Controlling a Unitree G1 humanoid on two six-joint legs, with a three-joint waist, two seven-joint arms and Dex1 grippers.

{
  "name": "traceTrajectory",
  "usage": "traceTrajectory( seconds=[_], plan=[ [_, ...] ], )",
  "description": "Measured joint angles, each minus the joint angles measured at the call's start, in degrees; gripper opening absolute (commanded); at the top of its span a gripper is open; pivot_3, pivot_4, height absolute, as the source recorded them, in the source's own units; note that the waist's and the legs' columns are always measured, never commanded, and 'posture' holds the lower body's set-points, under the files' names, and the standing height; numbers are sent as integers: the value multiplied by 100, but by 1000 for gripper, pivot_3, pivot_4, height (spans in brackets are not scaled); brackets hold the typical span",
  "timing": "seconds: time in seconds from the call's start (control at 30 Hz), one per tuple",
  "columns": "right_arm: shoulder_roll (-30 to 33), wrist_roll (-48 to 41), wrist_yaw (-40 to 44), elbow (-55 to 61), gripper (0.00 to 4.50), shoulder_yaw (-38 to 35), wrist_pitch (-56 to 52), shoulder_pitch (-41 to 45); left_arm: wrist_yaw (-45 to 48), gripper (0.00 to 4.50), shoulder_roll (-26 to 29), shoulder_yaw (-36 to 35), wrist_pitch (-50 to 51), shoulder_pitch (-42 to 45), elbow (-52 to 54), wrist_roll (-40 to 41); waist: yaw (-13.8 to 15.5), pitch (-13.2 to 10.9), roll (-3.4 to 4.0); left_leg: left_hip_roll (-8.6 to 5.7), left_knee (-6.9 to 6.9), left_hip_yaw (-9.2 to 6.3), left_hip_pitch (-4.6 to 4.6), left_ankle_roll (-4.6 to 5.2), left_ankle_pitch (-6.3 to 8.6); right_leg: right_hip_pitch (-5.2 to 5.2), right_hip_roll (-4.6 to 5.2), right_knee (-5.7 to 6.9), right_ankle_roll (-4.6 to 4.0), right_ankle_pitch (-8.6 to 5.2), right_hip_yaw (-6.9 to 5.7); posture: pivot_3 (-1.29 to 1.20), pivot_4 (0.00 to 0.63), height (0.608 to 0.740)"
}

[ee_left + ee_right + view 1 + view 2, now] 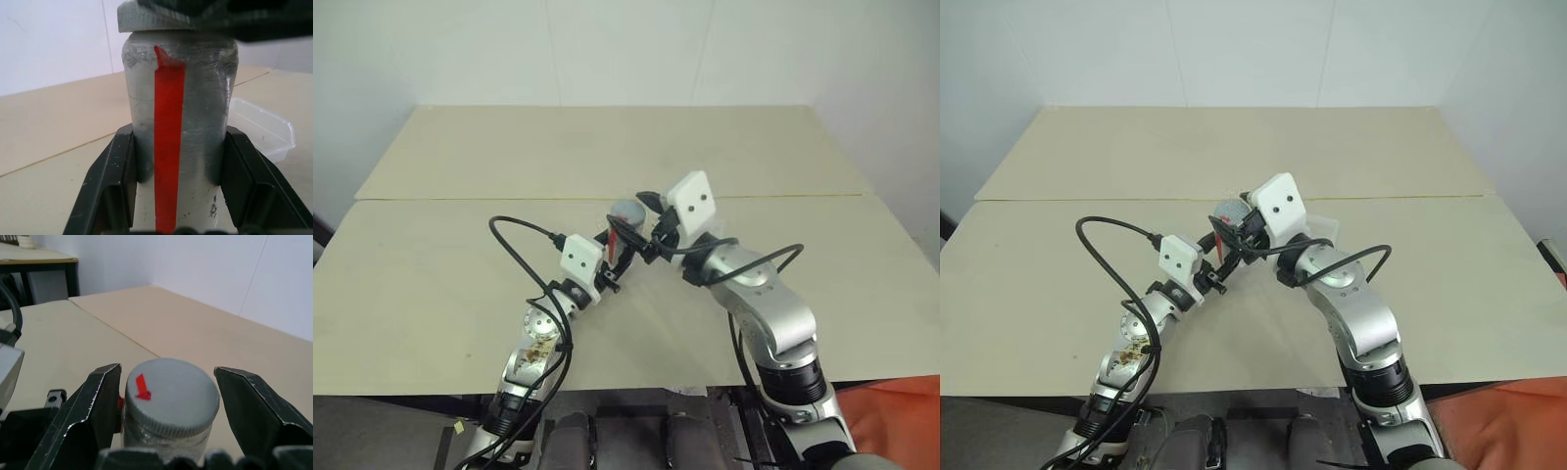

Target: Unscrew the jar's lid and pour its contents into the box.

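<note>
Red stripe label runs up the jar [178, 127].

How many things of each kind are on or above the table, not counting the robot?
Jar: 1
Lid: 1
Box: 1
Total: 3

Upright red-striped jar [178, 142], grey lid [171, 396] on; clear box [261, 127] nearby
</note>
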State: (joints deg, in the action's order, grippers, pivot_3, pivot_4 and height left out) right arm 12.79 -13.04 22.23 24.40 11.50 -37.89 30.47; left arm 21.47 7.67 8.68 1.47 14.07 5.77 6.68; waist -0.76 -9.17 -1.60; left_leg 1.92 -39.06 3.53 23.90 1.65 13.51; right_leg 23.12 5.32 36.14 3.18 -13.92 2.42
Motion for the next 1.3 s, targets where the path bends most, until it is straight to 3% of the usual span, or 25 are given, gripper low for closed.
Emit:
traceTrajectory(
  seconds=[0.97,1.1,1.3],
  plan=[
    [-185,45,-104,-204,3595,-45,7,1,2,1985,-16,28,-168,-1,-23,-97,0,0,0,0,4,1,1,0,0,1,0,-3,0,0,0,0,150,740],
    [-249,-10,-101,-209,2889,-67,7,1,-13,1985,-17,21,-185,-1,-25,-103,-1,0,0,0,5,0,1,0,0,1,0,-4,0,0,0,0,150,740],
    [-236,-16,-87,-209,2889,-79,11,0,1,1985,4,16,-191,-2,-26,-98,0,0,0,0,5,0,1,0,0,1,1,-4,0,0,0,0,150,740]
  ],
)
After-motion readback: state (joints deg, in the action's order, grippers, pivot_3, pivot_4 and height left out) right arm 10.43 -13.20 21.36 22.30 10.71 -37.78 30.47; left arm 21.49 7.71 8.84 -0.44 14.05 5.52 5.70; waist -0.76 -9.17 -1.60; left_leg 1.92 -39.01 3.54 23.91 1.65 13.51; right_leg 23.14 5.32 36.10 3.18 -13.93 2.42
